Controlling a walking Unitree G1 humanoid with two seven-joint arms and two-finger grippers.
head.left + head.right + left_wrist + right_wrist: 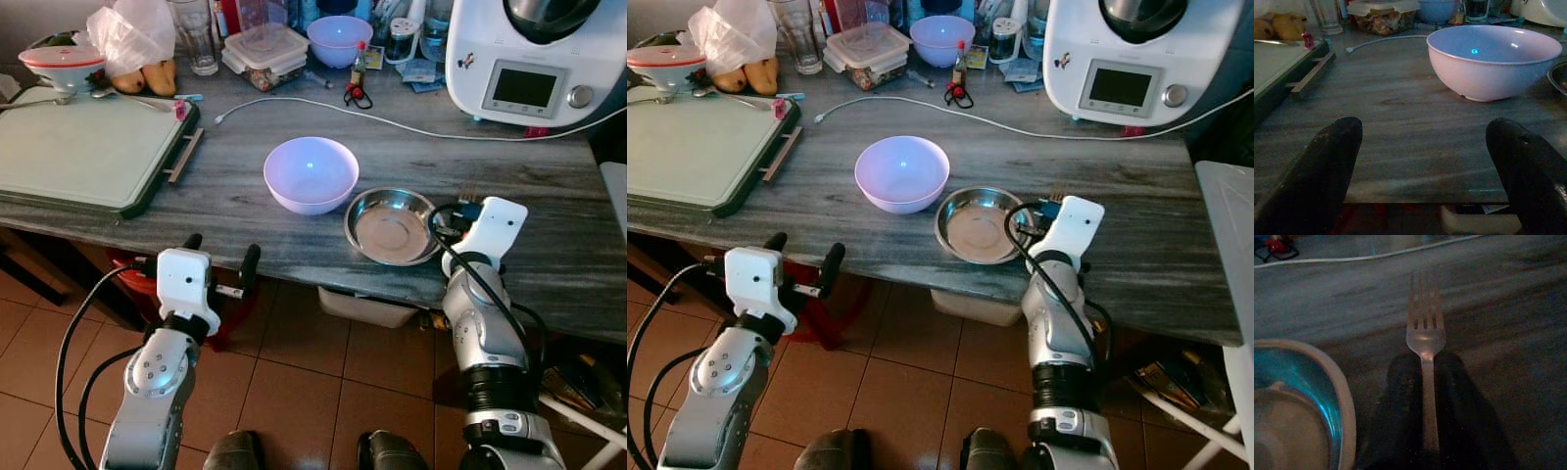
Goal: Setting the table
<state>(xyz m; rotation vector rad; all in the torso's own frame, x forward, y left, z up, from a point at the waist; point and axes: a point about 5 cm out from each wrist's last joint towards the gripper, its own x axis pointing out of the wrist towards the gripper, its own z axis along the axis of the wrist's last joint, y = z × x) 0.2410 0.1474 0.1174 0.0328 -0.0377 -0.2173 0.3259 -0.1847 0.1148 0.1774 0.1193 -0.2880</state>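
— Where was the left gripper [222, 262]?

— Just short of the table's front edge [245, 257], a little above its top, silver forearm angled up toward it. Its two black fingers [1327, 166] stood wide apart, nothing between them.

— And the right gripper [1427, 396]?

— Over that same edge, held low over the tabletop, wrist bent forward above the upright forearm. Its fingers were closed together on a fork's handle [1429, 401], tines pointing away from the edge.
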